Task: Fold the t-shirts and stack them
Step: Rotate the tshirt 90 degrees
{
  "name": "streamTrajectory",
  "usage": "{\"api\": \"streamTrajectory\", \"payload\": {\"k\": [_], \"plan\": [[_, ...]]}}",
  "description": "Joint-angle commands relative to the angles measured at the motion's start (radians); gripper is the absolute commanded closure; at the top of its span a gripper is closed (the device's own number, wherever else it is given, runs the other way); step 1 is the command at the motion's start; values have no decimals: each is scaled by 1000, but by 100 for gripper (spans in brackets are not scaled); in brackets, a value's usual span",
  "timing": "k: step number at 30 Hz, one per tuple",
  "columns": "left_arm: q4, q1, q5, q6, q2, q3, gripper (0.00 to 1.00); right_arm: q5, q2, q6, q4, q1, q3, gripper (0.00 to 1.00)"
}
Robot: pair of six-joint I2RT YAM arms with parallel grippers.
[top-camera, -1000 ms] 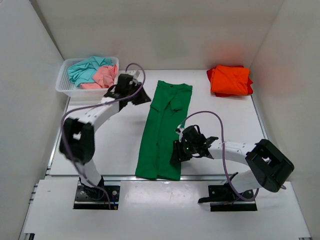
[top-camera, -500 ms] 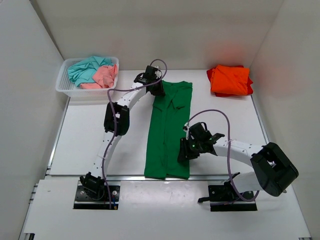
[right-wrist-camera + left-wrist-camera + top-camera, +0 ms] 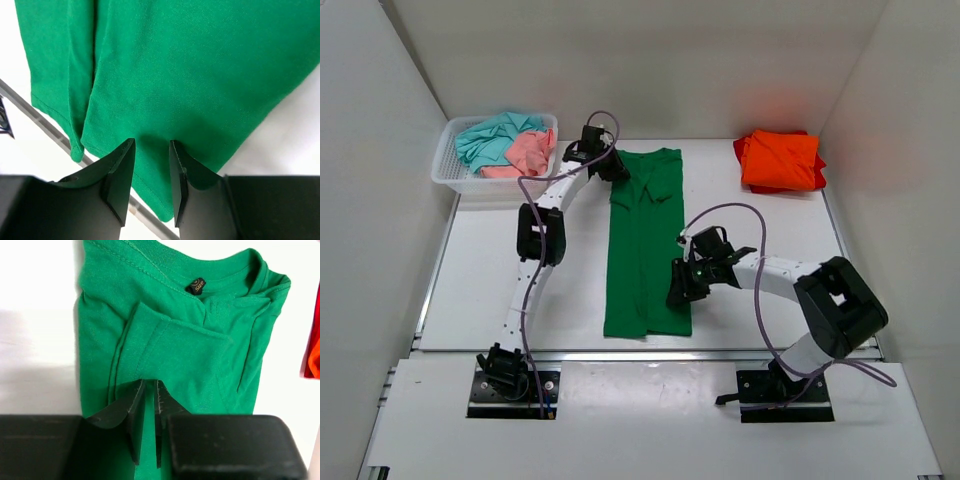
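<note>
A green t-shirt (image 3: 642, 250) lies on the table as a long strip folded lengthwise, collar at the far end. My left gripper (image 3: 610, 168) is at its far left corner. In the left wrist view (image 3: 150, 382) the jaws are nearly together on the cloth (image 3: 190, 340) just below the folded sleeve. My right gripper (image 3: 676, 292) is at the shirt's near right edge. In the right wrist view (image 3: 152, 142) its parted jaws rest on the cloth (image 3: 200, 60) close to the hem. A folded orange t-shirt (image 3: 780, 160) lies at the far right. Teal (image 3: 490, 140) and pink (image 3: 530, 152) shirts lie crumpled in the basket.
The white mesh basket (image 3: 450, 175) stands at the far left corner, close to my left arm. The table's metal front rail (image 3: 50, 130) runs just below the shirt's hem. White walls close in the table on three sides.
The green shirt has slid toward the far wall with both grippers on it. The left arm swung in from near the basket to the shirt's far end.
</note>
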Motion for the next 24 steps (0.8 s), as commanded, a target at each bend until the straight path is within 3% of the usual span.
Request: {"api": "streamTrajectory", "payload": {"k": [1, 3, 5, 9, 12, 15, 16, 17, 18, 19, 20, 22, 23, 24], "plan": [[9, 30, -58, 10, 30, 11, 75, 27, 68, -57, 67, -24, 32, 69], [30, 19, -52, 39, 15, 10, 70, 24, 105, -71, 81, -42, 67, 68], [65, 21, 29, 30, -13, 19, 59, 36, 119, -100, 40, -45, 120, 67], [52, 13, 199, -12, -112, 137, 55, 76, 70, -161, -43, -12, 221, 59], [-104, -24, 244, 76, -255, 155, 49, 152, -39, -131, -36, 36, 210, 52], [-383, -99, 114, 253, -425, 19, 44, 233, -137, -53, -36, 43, 161, 47], [-446, -139, 27, 313, -520, -119, 44, 255, -169, -10, -42, 42, 132, 46], [-394, -163, 2, 338, -583, -364, 43, 295, -217, 16, -48, 45, 109, 46], [-325, -205, -59, 342, -754, -530, 42, 315, -240, 53, -47, 39, 59, 46], [-115, -232, -75, 285, -939, -874, 42, 323, -286, 88, -24, 39, -8, 45], [-26, -234, -74, 245, -1029, -1167, 43, 333, -342, 104, -21, 51, -39, 45], [180, -201, 13, 105, -1284, -1463, 45, 343, -412, 142, -19, 53, -147, 45], [217, -194, 14, 93, -1335, -1613, 45, 353, -452, 149, -27, 56, -188, 45], [229, -200, -10, 71, -1420, -1668, 45, 358, -473, 168, -30, 56, -208, 45]]}}
